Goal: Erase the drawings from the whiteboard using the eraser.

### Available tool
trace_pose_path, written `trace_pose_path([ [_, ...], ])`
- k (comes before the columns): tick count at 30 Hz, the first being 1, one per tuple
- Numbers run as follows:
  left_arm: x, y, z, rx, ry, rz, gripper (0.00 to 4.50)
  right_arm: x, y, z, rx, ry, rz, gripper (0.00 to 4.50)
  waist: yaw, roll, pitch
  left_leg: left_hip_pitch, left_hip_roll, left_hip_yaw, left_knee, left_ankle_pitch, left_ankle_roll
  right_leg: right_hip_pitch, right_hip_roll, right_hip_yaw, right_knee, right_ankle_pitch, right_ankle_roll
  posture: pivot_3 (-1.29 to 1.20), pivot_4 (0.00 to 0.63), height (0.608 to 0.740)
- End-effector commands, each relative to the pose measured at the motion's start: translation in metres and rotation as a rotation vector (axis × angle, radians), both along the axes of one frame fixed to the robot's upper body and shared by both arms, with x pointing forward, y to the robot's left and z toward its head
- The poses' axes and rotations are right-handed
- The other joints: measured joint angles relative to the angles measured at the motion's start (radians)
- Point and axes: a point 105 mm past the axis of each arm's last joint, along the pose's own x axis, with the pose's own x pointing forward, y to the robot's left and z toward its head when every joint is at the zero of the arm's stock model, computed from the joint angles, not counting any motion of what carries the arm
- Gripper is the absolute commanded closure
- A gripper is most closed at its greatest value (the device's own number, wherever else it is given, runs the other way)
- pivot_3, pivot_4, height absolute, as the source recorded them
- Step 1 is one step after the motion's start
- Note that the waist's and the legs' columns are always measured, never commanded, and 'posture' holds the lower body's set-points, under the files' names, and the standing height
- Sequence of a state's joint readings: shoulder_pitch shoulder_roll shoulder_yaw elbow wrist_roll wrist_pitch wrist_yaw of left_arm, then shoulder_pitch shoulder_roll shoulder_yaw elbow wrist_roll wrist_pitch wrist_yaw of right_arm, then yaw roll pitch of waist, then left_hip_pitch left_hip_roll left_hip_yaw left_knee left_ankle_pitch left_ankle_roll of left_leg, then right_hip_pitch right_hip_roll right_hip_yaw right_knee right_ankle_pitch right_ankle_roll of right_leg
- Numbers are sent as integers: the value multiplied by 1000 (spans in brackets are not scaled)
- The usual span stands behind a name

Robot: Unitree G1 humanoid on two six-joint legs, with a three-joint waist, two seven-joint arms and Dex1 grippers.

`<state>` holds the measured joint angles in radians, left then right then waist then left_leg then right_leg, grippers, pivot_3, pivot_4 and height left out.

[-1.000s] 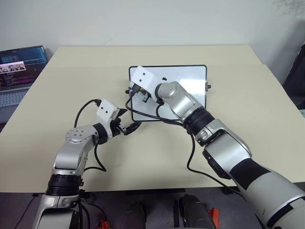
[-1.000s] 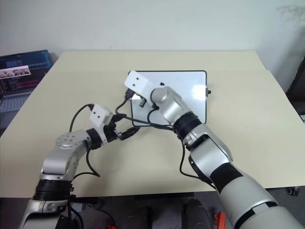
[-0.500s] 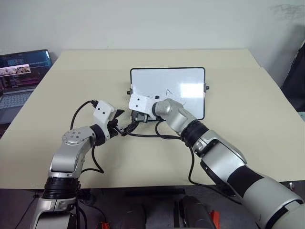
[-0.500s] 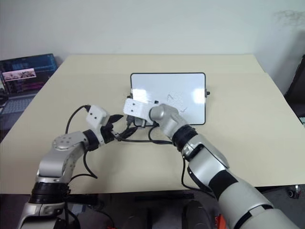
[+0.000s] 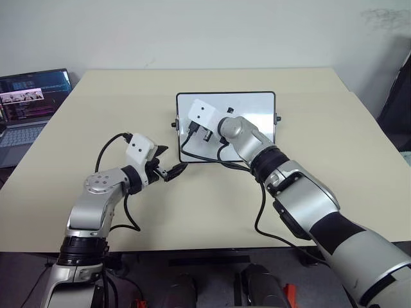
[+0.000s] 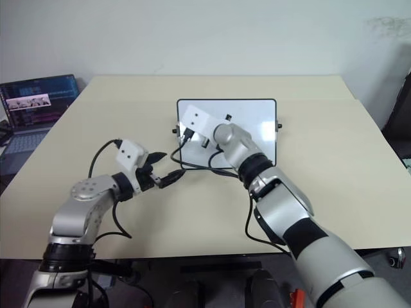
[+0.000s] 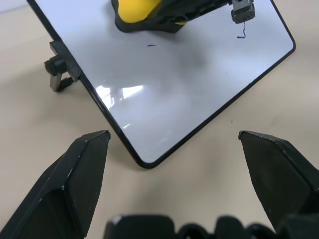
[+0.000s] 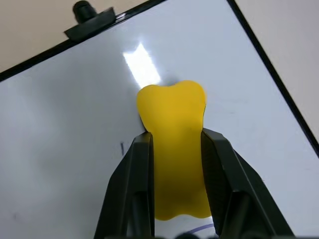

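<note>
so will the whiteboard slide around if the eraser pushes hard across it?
Probably somewhat. The whiteboard lies flat on the smooth table and looks thin and light, with nothing gripping it. The left gripper, open, sits just off its corner. Its side knobs may add little drag.

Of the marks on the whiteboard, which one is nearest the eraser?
The short dash, just beside the yellow eraser. The hooked squiggle lies farther from it, nearer the whiteboard edge.

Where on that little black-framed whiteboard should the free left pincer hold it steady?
Probably the small glossy white board's near rounded corner, approached low from the robot's side. The open left pincer already straddles that corner, away from the yellow eraser.
</note>
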<state>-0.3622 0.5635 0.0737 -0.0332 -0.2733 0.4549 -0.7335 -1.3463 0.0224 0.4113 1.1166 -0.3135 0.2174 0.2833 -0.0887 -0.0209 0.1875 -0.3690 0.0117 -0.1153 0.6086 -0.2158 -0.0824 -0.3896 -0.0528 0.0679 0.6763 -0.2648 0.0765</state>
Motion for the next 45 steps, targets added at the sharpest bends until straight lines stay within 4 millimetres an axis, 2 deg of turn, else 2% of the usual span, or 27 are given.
trace_pose_path([
  [1, 1, -2, 12, 8, -42, -14, 0, 2, -1, 9, -16, -23, -9, 3527, 0, 0, 0, 0, 0, 0, 0, 0, 0, 0, 0, 0, 0, 0, 0, 0, 150, 740],
  [7, 0, -1, 11, 8, -42, -14, 0, -16, 10, -35, -146, 139, 106, 3528, -1, 0, 0, 0, 0, 0, 0, 0, 0, 0, 0, 0, -2, 0, 1, 0, 150, 740],
  [11, 0, -1, 11, 8, -41, -13, 0, -27, 4, -68, -229, 256, 151, 3529, -2, 0, 0, 0, 0, 0, 0, 0, 0, 0, 0, 0, -2, 0, 1, 0, 150, 740],
  [13, 0, -1, 11, 9, -42, -12, 0, -28, -1, -75, -239, 274, 141, 3530, -2, 0, 0, 1, 0, 0, 0, 0, 0, 1, 0, 0, -1, 0, 1, 0, 150, 740],
  [16, -1, -1, 11, 9, -42, -11, 0, -26, -4, -72, -230, 263, 126, 3531, -1, 0, 0, 3, 0, 0, 0, 0, 0, 2, 0, 0, -1, 0, 1, 0, 150, 740],
  [20, 0, -1, 11, 10, -40, -13, 0, -9, -11, -43, -141, 153, 35, 3531, 1, 0, 0, 3, 0, 0, 0, 0, 0, 2, 0, 0, 0, 0, 1, 0, 150, 740],
  [23, 1, -1, 12, 10, -41, -15, 0, -1, -18, -29, -124, 87, -15, 3532, 5, -1, 0, 3, 0, 0, 0, 0, 0, 2, 0, 0, 0, -1, 0, 0, 150, 740],
  [29, 1, -3, 12, 9, -41, -20, 0, 7, -27, -19, -116, 31, -73, 3532, 5, -1, 0, 2, 0, 0, 0, 1, 0, 2, 0, 0, -1, -3, -5, 0, 150, 740],
  [33, 2, -2, 12, 9, -43, -21, 0, 4, -22, -20, -109, 52, -51, 3533, 5, -1, 0, 2, 0, 0, 0, 1, 0, 2, 0, 0, -1, -3, -5, 0, 150, 740],
  [35, 3, -1, 15, 3, -52, -17, 0, 0, -13, -13, -67, 65, 9, 3533, 5, -1, 0, 2, 0, 0, 0, 1, 0, 2, 0, 0, -1, -3, -5, 0, 150, 740],
  [38, 7, 5, 28, -62, -95, 23, 0, -17, 9, 18, 67, 53, 188, 3533, 5, -2, 2, -1, 0, -1, 0, 1, 0, 1, 0, -1, -2, -3, -4, 0, 150, 740],
  [40, 9, 12, 35, -88, -128, 60, 0, -28, 10, 36, 169, 75, 245, 3533, 2, -2, 2, -8, 0, -3, 0, 1, 0, -4, 0, -3, -5, 0, 1, 0, 150, 740],
  [43, 17, 30, 44, -106, -170, 168, 0, -35, -12, 70, 364, 90, 221, 3533, 1, -2, 2, -26, 0, -4, 1, 1, -1, -22, 0, -3, -2, 4, -4, 0, 150, 740],
  [45, 22, 37, 54, -128, -210, 210, 0, -35, -41, 98, 525, 45, 171, 3533, 5, -2, 2, -34, 0, -5, 0, 1, -1, -31, 0, -5, -2, 4, -4, 0, 150, 740],
])
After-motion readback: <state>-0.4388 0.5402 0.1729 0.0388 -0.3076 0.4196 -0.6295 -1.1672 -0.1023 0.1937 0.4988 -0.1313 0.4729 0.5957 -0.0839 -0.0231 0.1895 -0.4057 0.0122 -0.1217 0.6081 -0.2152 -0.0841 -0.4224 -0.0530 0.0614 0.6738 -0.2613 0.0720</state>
